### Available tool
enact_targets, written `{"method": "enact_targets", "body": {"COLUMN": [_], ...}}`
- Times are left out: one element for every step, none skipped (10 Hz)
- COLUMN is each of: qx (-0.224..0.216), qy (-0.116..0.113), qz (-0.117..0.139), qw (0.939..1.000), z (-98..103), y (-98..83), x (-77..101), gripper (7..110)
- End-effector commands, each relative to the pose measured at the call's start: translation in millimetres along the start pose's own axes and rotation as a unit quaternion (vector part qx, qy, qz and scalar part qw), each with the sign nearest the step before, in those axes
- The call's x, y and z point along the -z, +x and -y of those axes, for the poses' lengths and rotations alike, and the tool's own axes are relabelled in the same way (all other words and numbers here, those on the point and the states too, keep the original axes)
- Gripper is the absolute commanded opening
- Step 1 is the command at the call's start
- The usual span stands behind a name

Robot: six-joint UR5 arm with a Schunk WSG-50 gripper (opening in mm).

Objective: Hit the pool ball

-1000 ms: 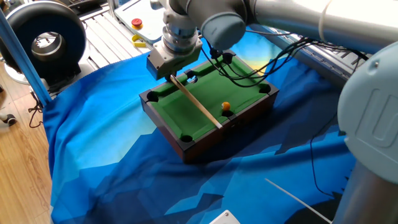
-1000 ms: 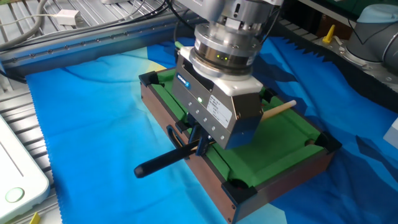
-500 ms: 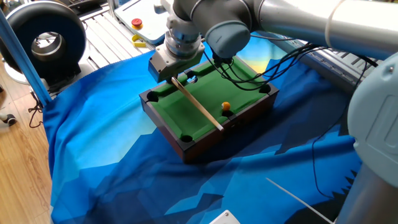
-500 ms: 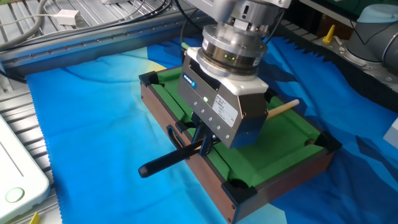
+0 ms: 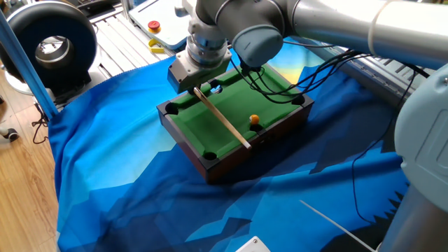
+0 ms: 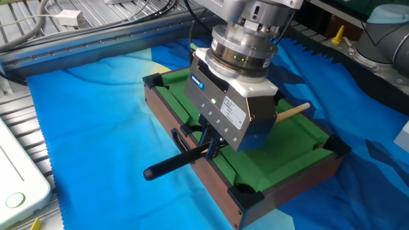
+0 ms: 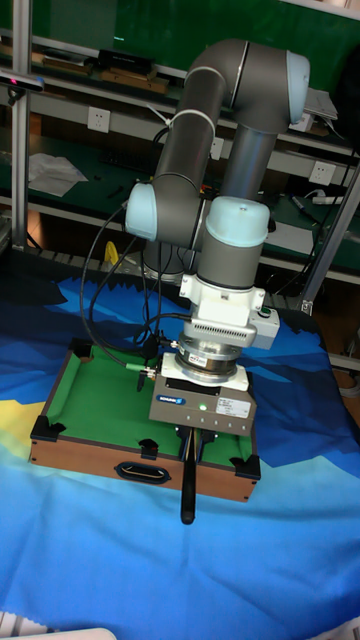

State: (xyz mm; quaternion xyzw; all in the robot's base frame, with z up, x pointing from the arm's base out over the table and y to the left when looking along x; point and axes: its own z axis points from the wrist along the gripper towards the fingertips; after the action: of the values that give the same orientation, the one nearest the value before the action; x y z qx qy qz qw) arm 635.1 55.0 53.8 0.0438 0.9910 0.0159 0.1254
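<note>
Three fixed views—all sharing the mini pool table.

felt green | pool ball orange-yellow | cloth blue

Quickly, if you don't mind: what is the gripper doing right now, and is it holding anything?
Gripper: jaws closed on the cue stick, which lies angled over the mini pool table.

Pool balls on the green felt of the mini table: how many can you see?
1. The small glossy orange-yellow pool ball sits on the felt near the long rail, beside the wooden cue's tip. The gripper covers part of the felt, so another could be hidden.
</note>
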Motion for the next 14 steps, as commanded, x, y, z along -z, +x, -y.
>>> {"method": "enact_targets", "body": {"qx": [-0.003,0.000,0.006,0.010,0.013,0.017,0.019,0.021,0.025,0.026,0.029,0.033,0.039,0.046], "qy": [-0.005,-0.006,-0.009,-0.010,-0.011,-0.012,-0.010,-0.011,-0.011,-0.012,-0.014,-0.016,-0.017,-0.022], "qz": [-0.009,-0.009,-0.005,0.000,0.003,0.007,0.009,0.009,0.009,0.010,0.009,0.009,0.009,0.008], "qw": [0.9999,0.9999,0.9999,0.9999,0.9998,0.9997,0.9997,0.9997,0.9996,0.9995,0.9995,0.9993,0.9990,0.9987], "z": [-2.2,-3.5,-4.5,-3.8,-3.3,-2.6,-2.7,-3.7,-3.5,-3.8,-4.8,-5.7,-6.1,-7.7], "y": [0.1,-1.0,-3.6,-6.5,-8.5,-10.1,-11.3,-11.5,-11.5,-11.9,-11.4,-11.4,-11.5,-11.2], "x": [0.9,1.0,0.9,0.9,1.0,1.2,2.2,2.7,2.7,2.5,2.5,2.5,2.5,2.7], "gripper": [7,7,7,7,22,22,22,22,22,44,44,44,44,66]}}
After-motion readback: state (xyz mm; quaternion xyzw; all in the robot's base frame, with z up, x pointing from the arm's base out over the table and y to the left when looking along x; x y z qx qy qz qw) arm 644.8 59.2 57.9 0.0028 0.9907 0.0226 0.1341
